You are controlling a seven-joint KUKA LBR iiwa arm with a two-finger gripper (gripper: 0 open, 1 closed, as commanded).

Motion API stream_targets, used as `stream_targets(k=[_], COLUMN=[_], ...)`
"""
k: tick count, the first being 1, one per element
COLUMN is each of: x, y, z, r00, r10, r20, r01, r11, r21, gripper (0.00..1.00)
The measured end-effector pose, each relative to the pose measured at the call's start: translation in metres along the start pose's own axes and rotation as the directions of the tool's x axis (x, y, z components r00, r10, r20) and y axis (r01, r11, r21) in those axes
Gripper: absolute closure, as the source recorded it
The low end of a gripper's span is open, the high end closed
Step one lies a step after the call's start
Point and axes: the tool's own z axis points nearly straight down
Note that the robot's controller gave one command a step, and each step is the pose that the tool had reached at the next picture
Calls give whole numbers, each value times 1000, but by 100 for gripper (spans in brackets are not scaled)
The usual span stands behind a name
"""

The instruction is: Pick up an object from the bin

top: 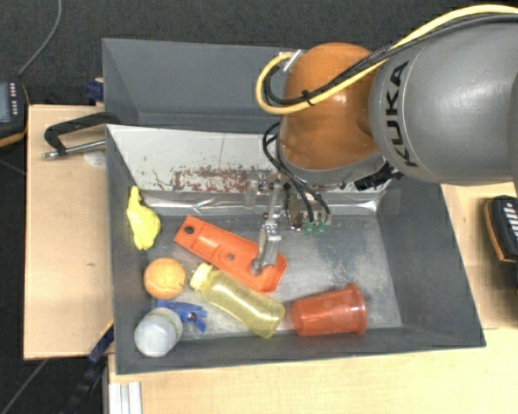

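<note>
I am holding my gripper (266,261) down at the right end of the orange bar (217,241). The bar is lying flat in the middle of the bin (354,240), slanting toward the left wall, just beside the yellow bottle (242,304). I cannot tell whether the gripper is clenched or released. I am judging the bar light, stiff, slick plastic, and I am favouring a pinch across its narrow width.

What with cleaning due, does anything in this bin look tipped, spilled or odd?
Nothing looks spilled. The red translucent cup lies on its side at the front of the bin, the yellowish bottle flat beside it. The back wall carries reddish-brown speckles, like rust or dried residue.
</note>
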Motion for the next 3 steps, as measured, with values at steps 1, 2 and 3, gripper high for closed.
stream_targets(k=[1, 2, 3], x=[-2, 0, -1], y=[-1, 0, 5], z=[-5, 6, 67], r00=[1000, 998, 961], r10=[2, -56, -276], r20=[9, 13, 14], r01=[-2, 56, 276], r11=[1000, 998, 961], r21=[-1, -1, 2], gripper=[0, 0, 0])
